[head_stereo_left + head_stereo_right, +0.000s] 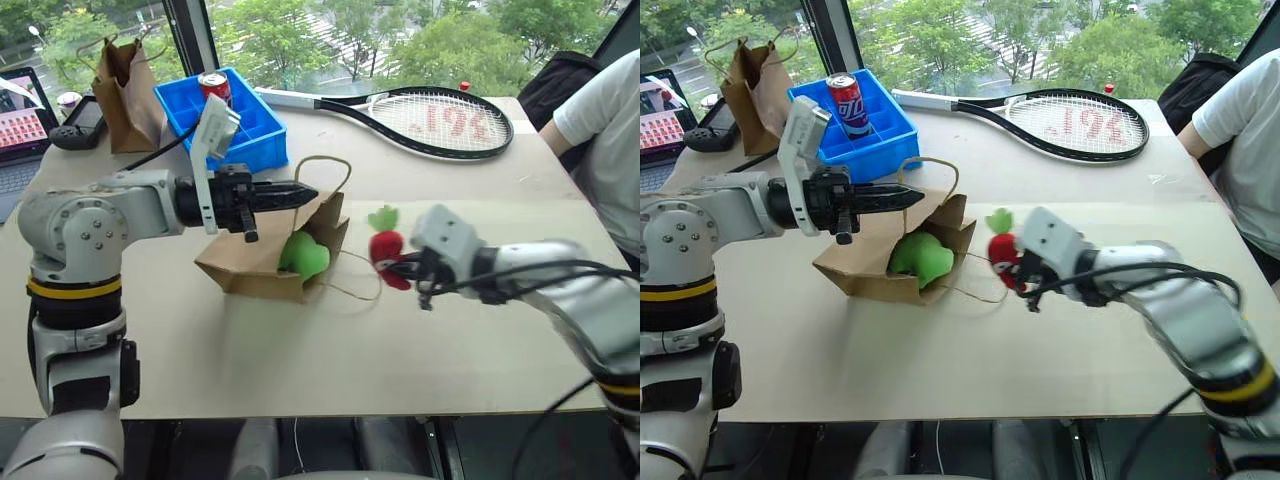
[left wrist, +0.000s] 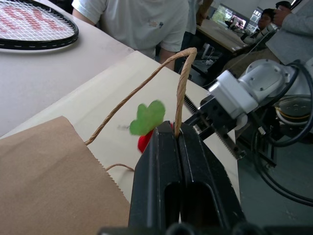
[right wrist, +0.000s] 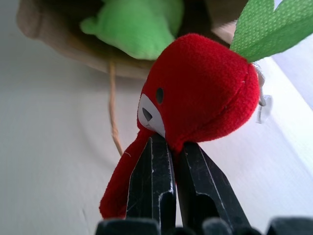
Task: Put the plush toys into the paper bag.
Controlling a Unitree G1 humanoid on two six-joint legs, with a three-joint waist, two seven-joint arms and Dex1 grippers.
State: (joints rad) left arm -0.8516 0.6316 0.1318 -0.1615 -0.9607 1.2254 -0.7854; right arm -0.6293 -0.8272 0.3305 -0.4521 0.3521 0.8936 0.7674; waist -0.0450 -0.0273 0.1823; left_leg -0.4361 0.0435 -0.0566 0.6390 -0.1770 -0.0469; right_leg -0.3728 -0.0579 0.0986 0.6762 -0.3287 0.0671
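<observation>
— Looking down from head height over the table point(image 1: 300, 350), both eye views sharing it.
— Looking close along each wrist's fingers, both catching the red chili toy point(image 3: 200, 93).

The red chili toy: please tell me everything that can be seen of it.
The red chili toy is soft red plush with a white face patch, a dark eye and nose, and a green felt stem. The right gripper is shut on its lower part and holds it above the table, beside the mouth of the paper bag. The bag lies on its side with the green toy inside.
</observation>
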